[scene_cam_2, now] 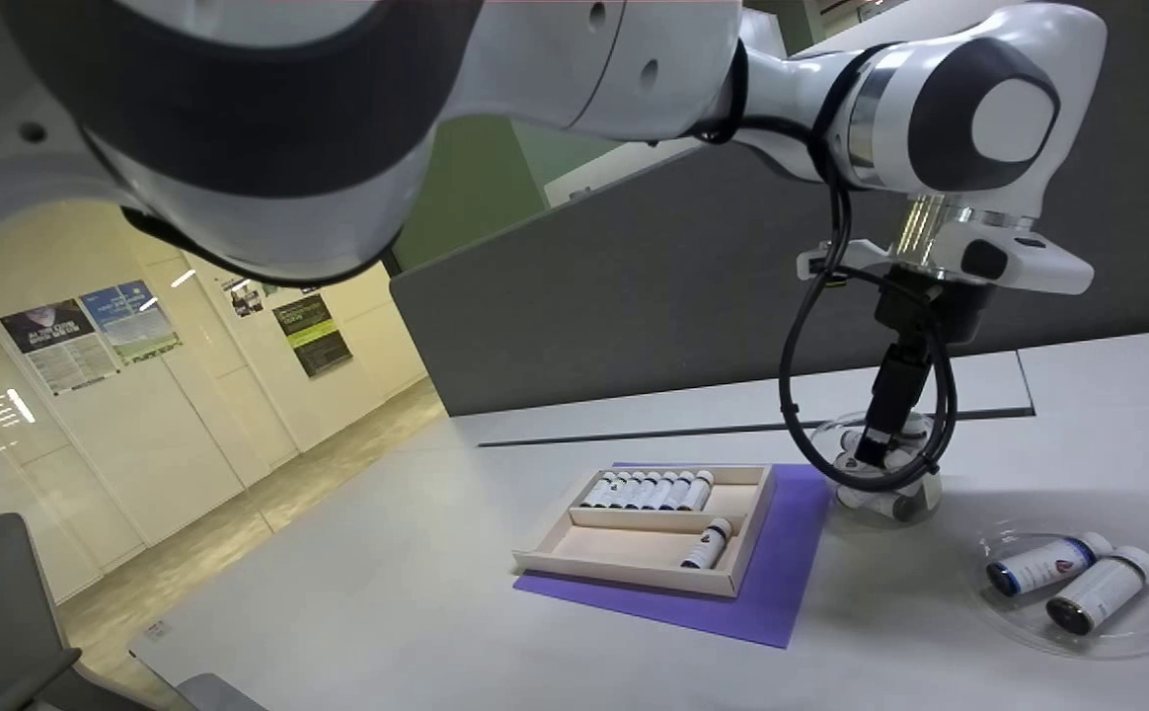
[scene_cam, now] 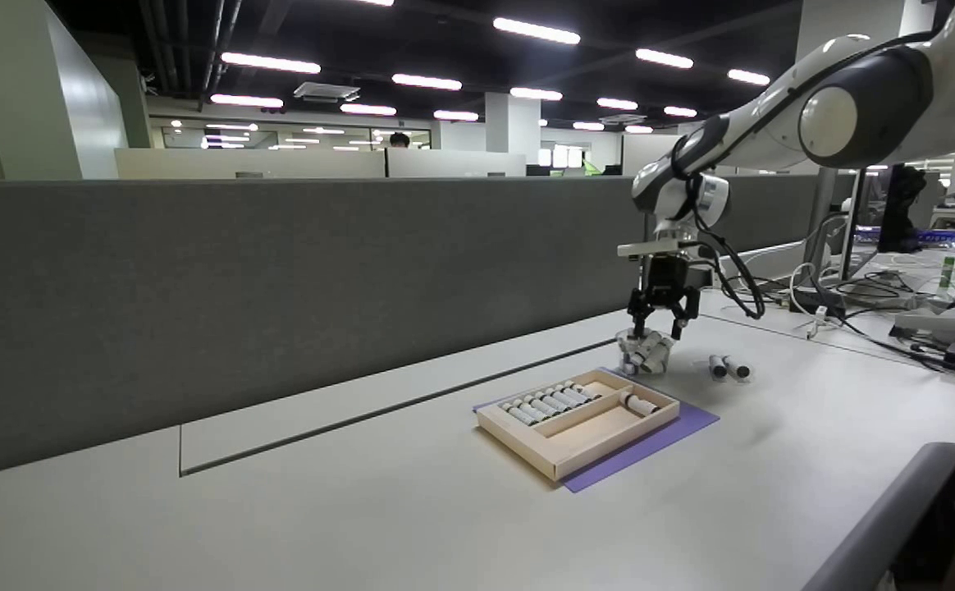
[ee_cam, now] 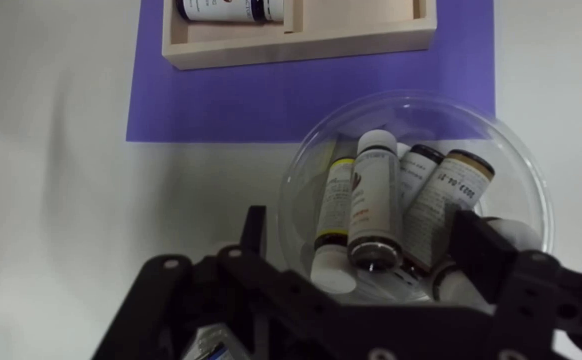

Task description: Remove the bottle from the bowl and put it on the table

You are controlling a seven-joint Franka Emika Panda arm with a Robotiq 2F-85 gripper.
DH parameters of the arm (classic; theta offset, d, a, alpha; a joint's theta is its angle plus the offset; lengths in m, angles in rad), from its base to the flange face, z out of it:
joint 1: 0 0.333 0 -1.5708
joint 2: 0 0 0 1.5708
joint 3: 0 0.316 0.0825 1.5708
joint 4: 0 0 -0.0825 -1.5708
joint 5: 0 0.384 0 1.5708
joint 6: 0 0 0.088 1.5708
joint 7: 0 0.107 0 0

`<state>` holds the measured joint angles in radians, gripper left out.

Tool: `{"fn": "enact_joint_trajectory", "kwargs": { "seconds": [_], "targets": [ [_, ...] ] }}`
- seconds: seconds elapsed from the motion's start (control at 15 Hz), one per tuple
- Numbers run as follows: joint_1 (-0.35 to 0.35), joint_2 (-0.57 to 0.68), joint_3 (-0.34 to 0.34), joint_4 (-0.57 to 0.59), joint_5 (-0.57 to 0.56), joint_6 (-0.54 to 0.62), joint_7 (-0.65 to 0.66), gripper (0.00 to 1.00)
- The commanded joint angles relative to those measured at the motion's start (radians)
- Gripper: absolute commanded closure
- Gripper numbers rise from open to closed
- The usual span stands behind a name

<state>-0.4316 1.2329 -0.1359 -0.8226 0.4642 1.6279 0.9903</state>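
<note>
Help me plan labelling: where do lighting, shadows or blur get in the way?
The wrist view is dim, soft shadows crossing the smooth pale table left of the clear round bowl, the black two-fingered gripper showing little detail; in an exterior view, long white ceiling lights glare, and the bowl's white-labelled cylindrical bottles look too small and soft to read.

The arm [scene_cam_2: 535,69] is white, its cables [scene_cam_2: 840,212] and hand [scene_cam: 658,330] black.

1. Brown-banded bottle [ee_cam: 438,200], right side of the bowl [ee_cam: 406,95] in the wrist view: a date beginning "2023.04", its end unclear.
2. Dark bottle [ee_cam: 221,10] in the tray [ee_cam: 296,49]: letters "ACTO", the rest unclear.
3. Posters [scene_cam_2: 311,334], left wall [scene_cam_2: 194,425]: print too small.
</note>
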Motion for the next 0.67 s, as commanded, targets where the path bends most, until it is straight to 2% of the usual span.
{"fn": "enact_joint_trajectory", "kwargs": {
  "seconds": [0.0,0.13,0.47,0.53,0.6],
  "targets": [
    [-0.016,0.037,0.018,0.078,-0.03,-0.038,0.053,0.37],
    [-0.015,0.041,0.017,0.085,-0.037,-0.034,0.06,0.55],
    [-0.016,0.053,0.019,0.109,-0.048,-0.035,0.071,0.92],
    [-0.017,0.053,0.021,0.113,-0.051,-0.042,0.071,0.98],
    [-0.019,0.052,0.023,0.116,-0.053,-0.05,0.071,0.99]
  ]
}}
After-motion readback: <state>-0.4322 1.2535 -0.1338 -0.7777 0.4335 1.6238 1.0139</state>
